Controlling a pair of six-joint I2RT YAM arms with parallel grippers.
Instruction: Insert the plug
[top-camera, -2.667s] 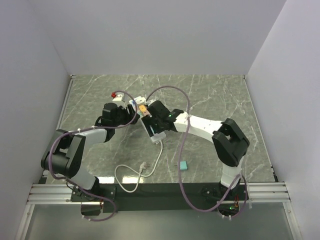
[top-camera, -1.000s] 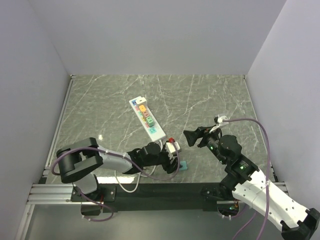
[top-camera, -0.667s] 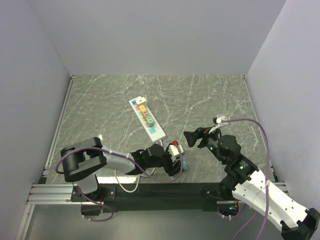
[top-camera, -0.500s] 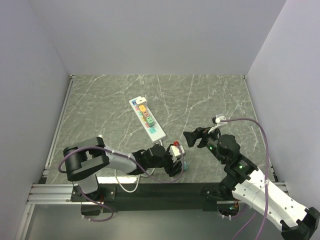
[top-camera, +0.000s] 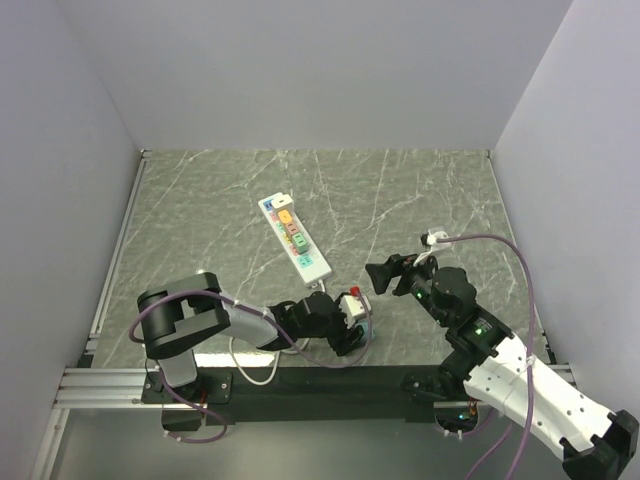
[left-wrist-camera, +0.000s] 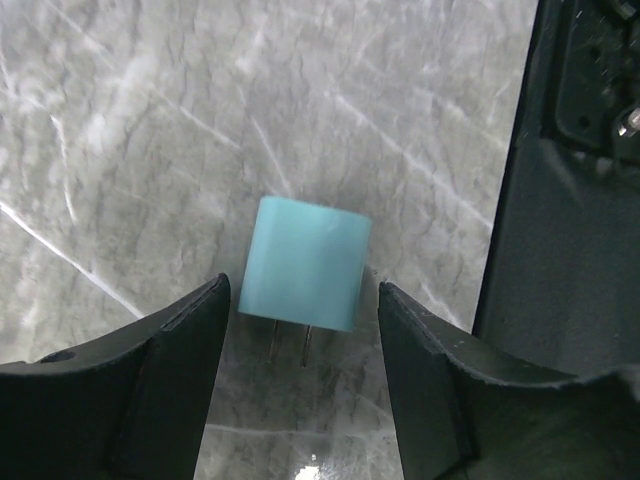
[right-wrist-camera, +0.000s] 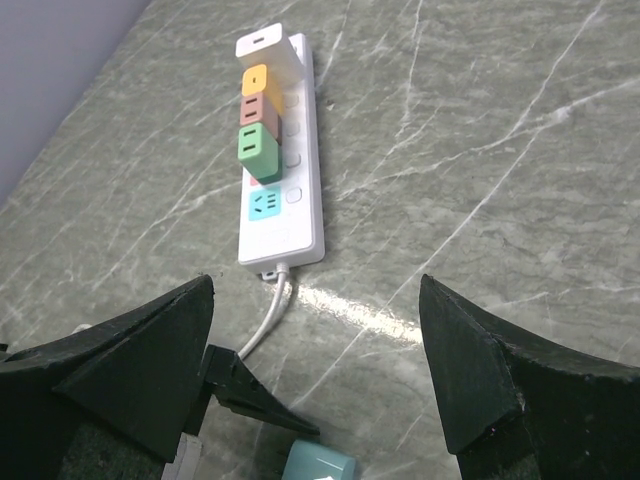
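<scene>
The marble tabletop (top-camera: 450, 190) carries a white strip (top-camera: 293, 237) near its middle, running from 11 to 5 o'clock, with its cord (right-wrist-camera: 268, 318) leaving the near end. Orange, brown and green adapters fill its far sockets, and a blue socket (right-wrist-camera: 265, 205) is free. The left gripper (left-wrist-camera: 304, 300) is low at 6 o'clock from the strip, jaws parted either side of the teal plug (left-wrist-camera: 305, 262) and holding nothing. The plug lies flat, prongs towards the wrist. The right gripper (right-wrist-camera: 315, 290) hangs wide open and empty at 1 o'clock of the plug.
</scene>
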